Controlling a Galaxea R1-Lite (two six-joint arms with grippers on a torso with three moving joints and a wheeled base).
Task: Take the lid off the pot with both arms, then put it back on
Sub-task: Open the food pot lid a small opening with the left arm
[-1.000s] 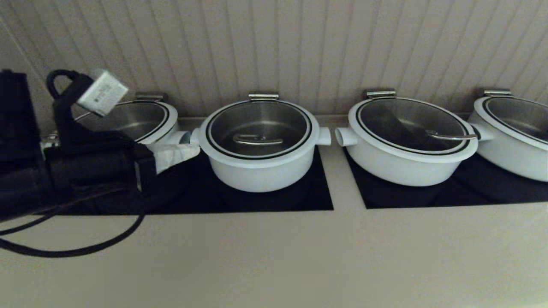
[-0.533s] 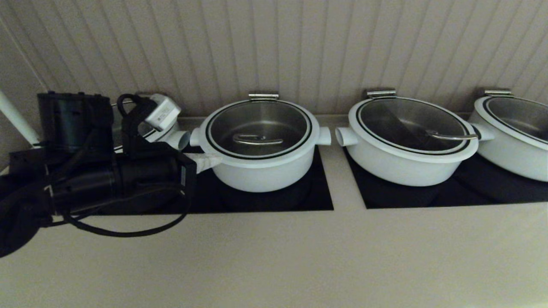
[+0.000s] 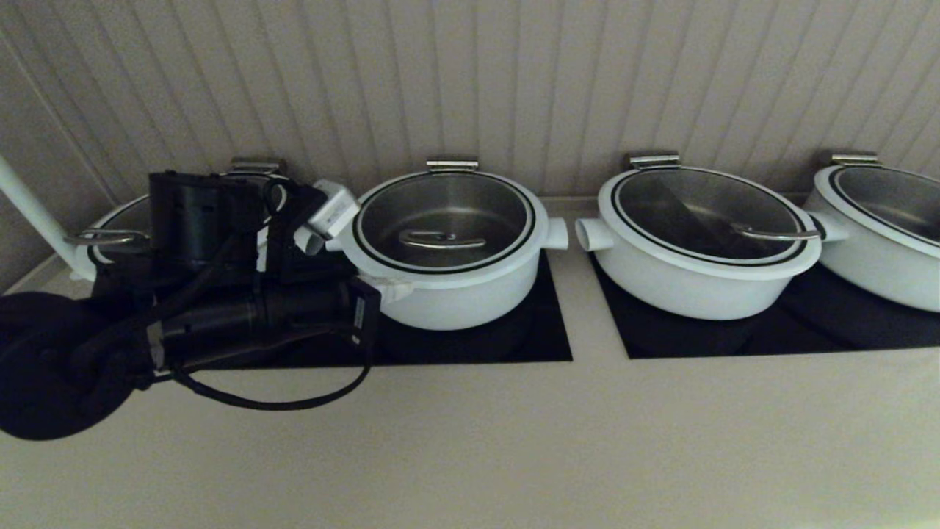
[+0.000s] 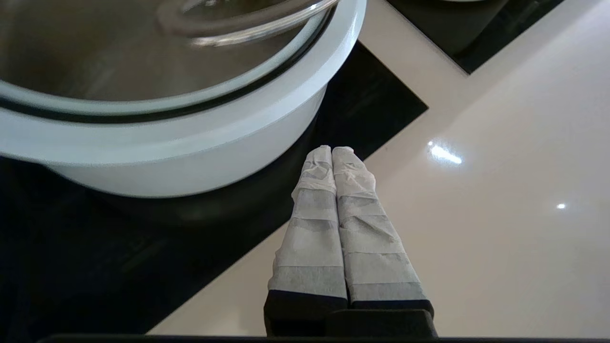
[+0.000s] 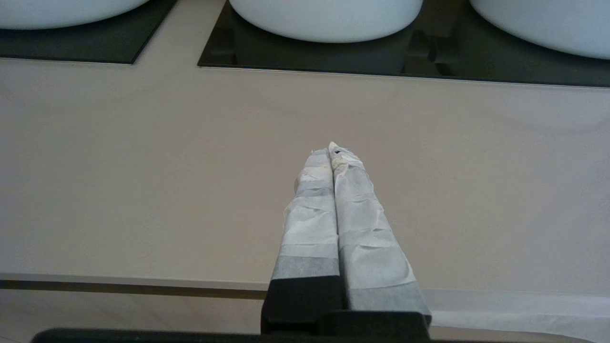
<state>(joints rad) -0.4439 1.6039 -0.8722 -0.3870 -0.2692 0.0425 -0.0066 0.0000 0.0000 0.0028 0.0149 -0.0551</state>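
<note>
The pot (image 3: 470, 297) stands on a black hob panel, second from the left in a row of white pots. The lid (image 3: 455, 206) sits on it, with its arched steel handle (image 3: 443, 240) at the centre. My left gripper (image 3: 395, 289) is shut and empty, its tape-wrapped fingertips at the pot's left front wall, below the rim. In the left wrist view the gripper (image 4: 332, 150) is beside the pot's wall (image 4: 190, 157), with the lid (image 4: 143, 62) above. My right gripper (image 5: 332, 151) is shut and empty over the beige counter, out of the head view.
Wider white pots stand to the right (image 3: 698, 257), at the far right (image 3: 881, 242) and behind my left arm (image 3: 117, 220). The black hob panels (image 3: 734, 334) lie against the ribbed wall. The beige counter (image 3: 514, 441) runs across the front. A black cable loops under my left arm.
My left arm has swung right along the hob, and its shut fingertips have gone from the pot's left handle to the left front wall of the pot. The pots and lids have not moved.
</note>
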